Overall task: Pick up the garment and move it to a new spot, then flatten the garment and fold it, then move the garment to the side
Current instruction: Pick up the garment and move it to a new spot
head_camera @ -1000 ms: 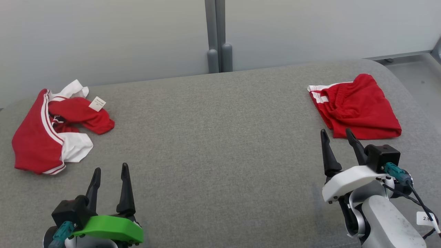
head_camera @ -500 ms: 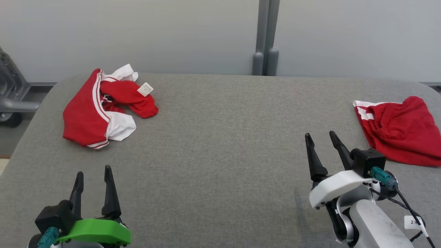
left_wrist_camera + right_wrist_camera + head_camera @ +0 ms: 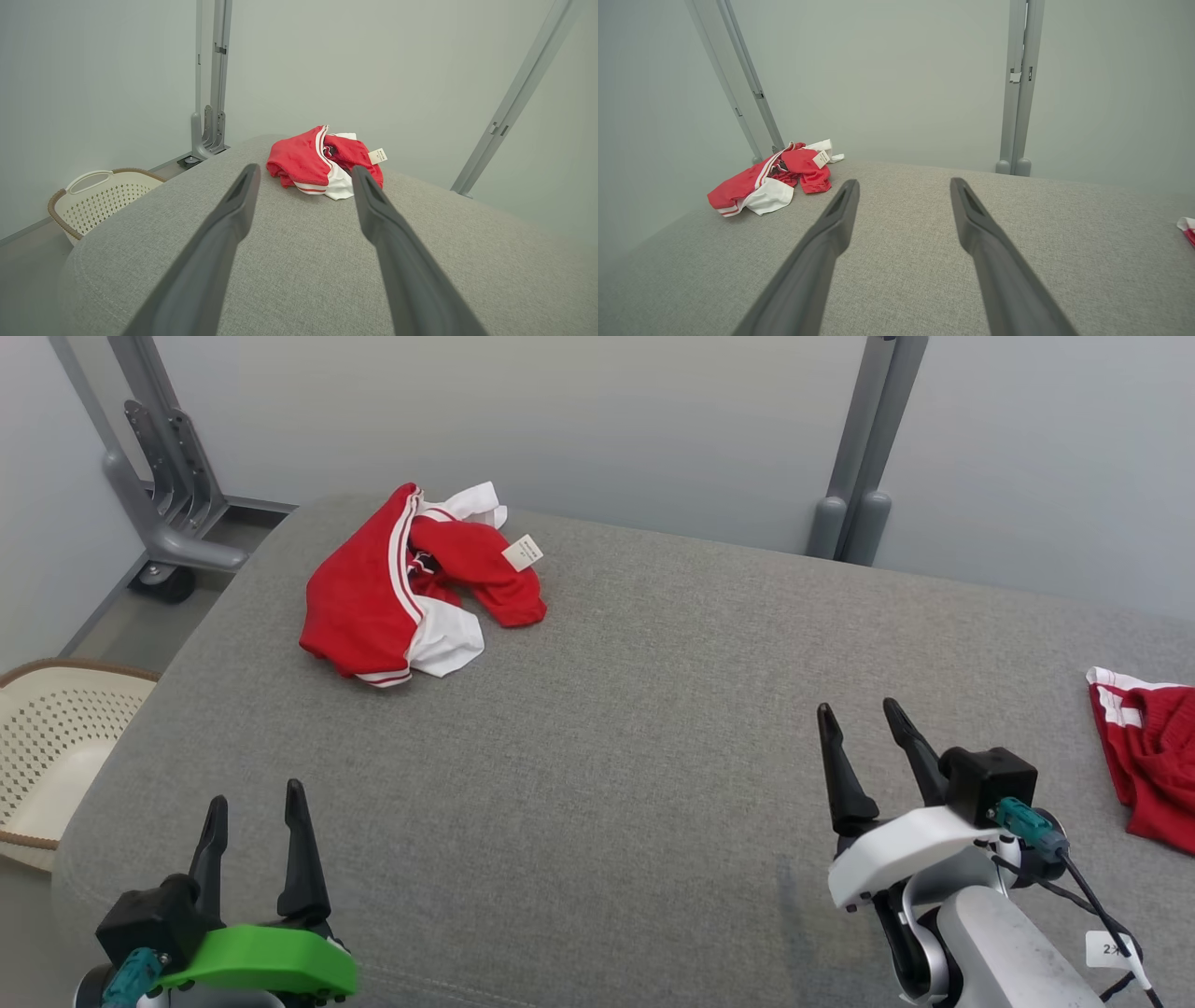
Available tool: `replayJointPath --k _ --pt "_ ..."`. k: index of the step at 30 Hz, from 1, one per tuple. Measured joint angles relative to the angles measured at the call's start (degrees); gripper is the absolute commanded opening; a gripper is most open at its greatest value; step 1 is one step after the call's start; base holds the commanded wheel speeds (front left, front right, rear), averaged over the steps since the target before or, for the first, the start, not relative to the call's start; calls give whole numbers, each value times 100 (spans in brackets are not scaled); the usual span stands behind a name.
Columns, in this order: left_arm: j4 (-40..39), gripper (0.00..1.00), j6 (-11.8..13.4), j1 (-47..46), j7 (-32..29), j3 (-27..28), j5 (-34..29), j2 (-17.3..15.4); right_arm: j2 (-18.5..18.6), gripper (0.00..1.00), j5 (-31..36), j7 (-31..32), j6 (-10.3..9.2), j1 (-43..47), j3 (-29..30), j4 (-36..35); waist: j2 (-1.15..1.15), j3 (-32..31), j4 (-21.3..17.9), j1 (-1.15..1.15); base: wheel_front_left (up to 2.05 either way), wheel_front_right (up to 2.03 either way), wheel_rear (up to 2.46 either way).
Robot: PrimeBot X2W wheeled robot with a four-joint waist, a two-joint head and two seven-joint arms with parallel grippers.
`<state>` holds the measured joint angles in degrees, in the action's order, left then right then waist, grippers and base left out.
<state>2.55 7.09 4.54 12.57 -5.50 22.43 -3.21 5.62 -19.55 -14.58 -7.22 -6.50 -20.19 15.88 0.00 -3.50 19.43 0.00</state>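
The left gripper [image 3: 256, 793] is hovering over the table's [image 3: 635, 728] near edge, jaws spread wide and holding nothing; the right gripper [image 3: 856, 706] is hovering likewise, also empty. The crumpled garment [image 3: 373, 607] is lying well ahead of the left gripper, near the far left corner, well apart from a second garment [image 3: 1153, 756] at the right edge. The pick-up is looking best done by reaching the left arm forward and pinching a raised red fold, not the flat white hem, so the heap is lifting whole.

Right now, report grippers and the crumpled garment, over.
Left gripper open, empty. Right gripper open, empty. Crumpled garment lies loose on the grey surface, ahead of left gripper. Nothing between them.
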Motion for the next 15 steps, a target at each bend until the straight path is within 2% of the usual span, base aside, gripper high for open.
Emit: replayJointPath --k 8,15 --pt "2 100 1 -114 -204 -136 -54 -65 11 100 147 52 0 0 105 -25 0 105 -28 0 0 0 0" --pt "151 100 -2 -1359 -701 -147 -159 -297 211 100 357 236 0 -82 202 -271 0 376 -139 0 0 0 0"
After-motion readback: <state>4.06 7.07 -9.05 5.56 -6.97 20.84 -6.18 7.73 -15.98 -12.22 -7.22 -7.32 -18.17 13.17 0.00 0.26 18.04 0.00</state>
